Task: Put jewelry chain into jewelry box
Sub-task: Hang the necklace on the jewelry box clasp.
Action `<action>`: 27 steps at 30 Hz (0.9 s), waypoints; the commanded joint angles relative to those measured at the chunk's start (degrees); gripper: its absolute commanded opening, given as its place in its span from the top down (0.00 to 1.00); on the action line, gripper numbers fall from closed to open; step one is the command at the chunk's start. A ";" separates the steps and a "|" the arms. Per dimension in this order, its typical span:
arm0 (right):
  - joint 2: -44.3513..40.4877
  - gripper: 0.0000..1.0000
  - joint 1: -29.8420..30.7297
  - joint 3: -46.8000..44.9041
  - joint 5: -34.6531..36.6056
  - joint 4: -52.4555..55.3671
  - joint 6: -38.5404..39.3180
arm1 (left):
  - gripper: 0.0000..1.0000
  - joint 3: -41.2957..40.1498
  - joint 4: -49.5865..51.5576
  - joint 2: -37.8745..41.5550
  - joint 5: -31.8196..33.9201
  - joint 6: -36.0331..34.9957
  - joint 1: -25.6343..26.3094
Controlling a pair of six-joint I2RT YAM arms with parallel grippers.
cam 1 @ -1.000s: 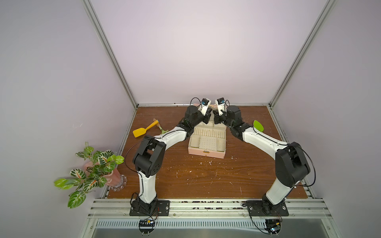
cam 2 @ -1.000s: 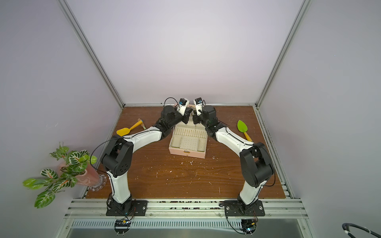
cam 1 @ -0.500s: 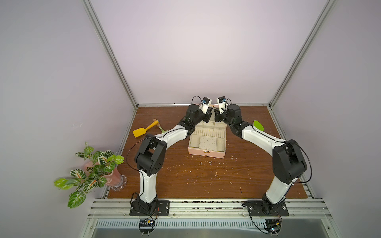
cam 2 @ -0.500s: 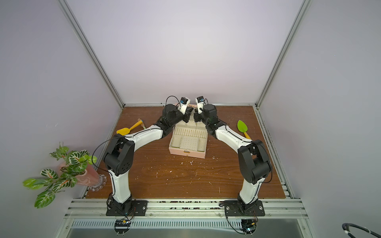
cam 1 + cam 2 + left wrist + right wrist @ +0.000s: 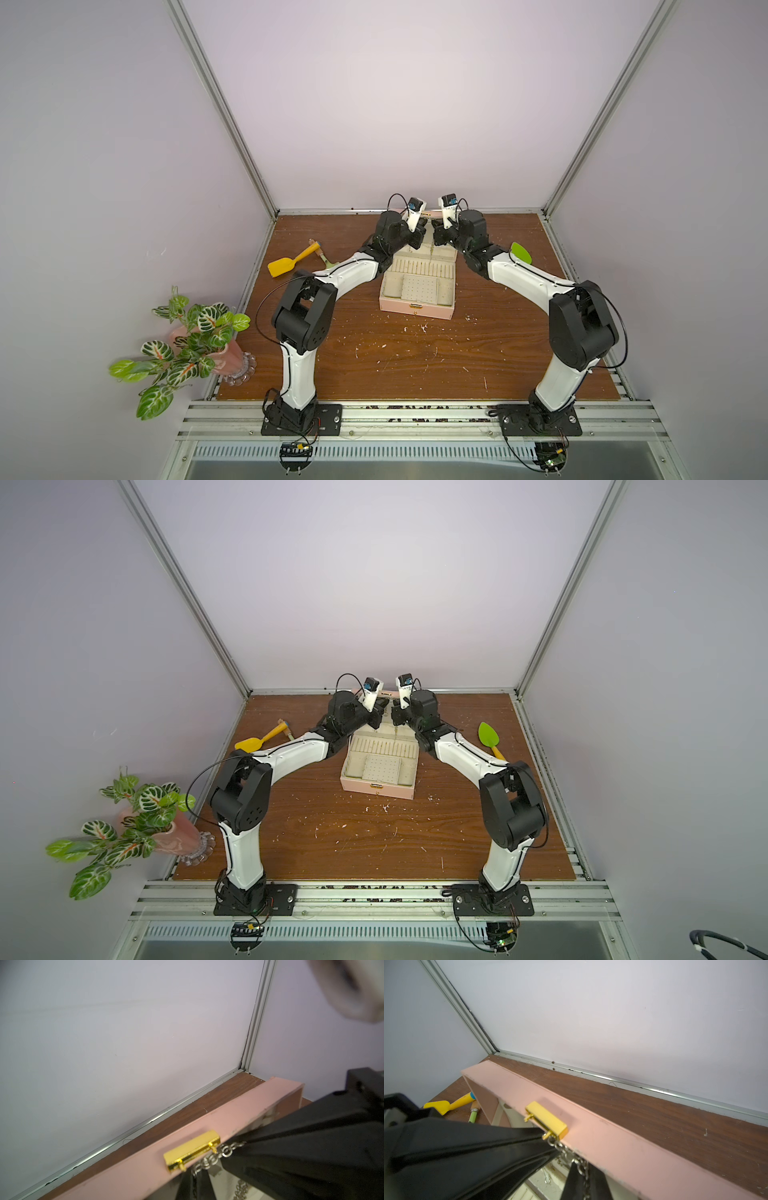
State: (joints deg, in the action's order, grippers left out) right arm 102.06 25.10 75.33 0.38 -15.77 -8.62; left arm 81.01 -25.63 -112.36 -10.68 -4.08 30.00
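The jewelry chain (image 5: 207, 1162) is pinched in the closed left hand (image 5: 248, 1146) and hangs beside the gold clasp (image 5: 191, 1150) on the raised lid (image 5: 128, 1169) of the jewelry box (image 5: 415, 309); whether the right hand (image 5: 544, 1138) grips it cannot be made out.

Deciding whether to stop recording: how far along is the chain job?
Done: the pale pink hinged jewelry box stands open; the chunky-linked silvery chain is lifted. In hand: left gripper and right gripper seem to pinch it beside the gold clasp. Remaining: lowering it onto the cream lining, releasing.
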 commanded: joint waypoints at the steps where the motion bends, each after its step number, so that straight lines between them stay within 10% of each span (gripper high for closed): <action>1: 0.55 0.88 -0.62 3.05 -0.16 -1.03 -1.04 | 0.95 1.43 0.49 -1.36 0.46 -0.09 -0.58; 27: 0.98 0.82 -0.68 2.93 -0.57 0.94 -2.35 | 0.92 3.19 1.94 -2.36 0.53 0.24 -0.47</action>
State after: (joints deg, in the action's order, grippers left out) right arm 103.13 24.84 76.93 -0.25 -15.09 -10.22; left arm 81.97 -24.25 -113.54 -10.68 -3.97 30.00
